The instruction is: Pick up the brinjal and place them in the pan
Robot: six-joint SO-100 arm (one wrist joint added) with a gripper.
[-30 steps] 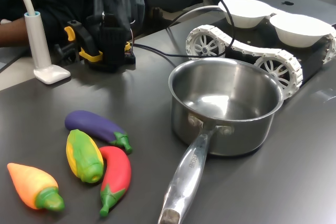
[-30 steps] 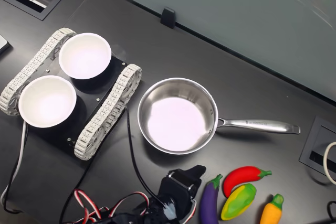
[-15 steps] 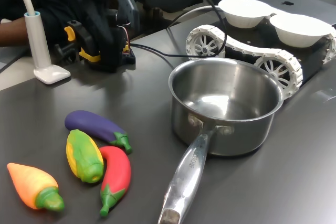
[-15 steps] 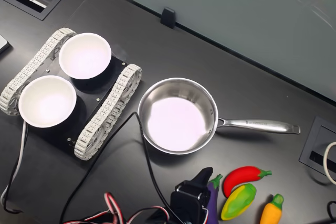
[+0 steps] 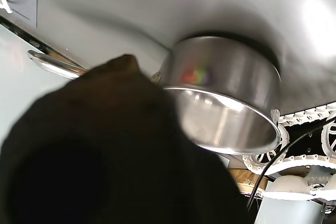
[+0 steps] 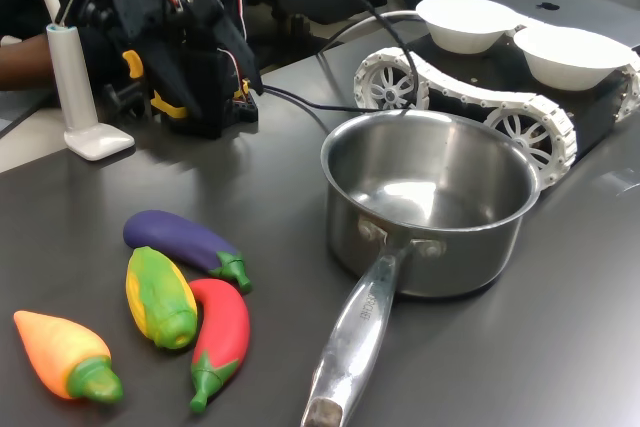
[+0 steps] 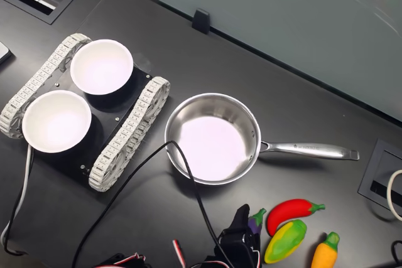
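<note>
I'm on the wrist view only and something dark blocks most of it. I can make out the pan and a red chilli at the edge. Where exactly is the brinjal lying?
Observer: In the first exterior view the brinjal lies on the table right next to the corn, its green stem end pointing toward the pan.
Operator: Anything in the pan?
Observer: No. The second exterior view looks straight down into it, and it is empty.
Operator: And where's my gripper?
Observer: In the second exterior view the gripper overlaps the brinjal and hides all but its stem end. It is above the table, but I cannot tell its exact height, or whether it is open.
</note>
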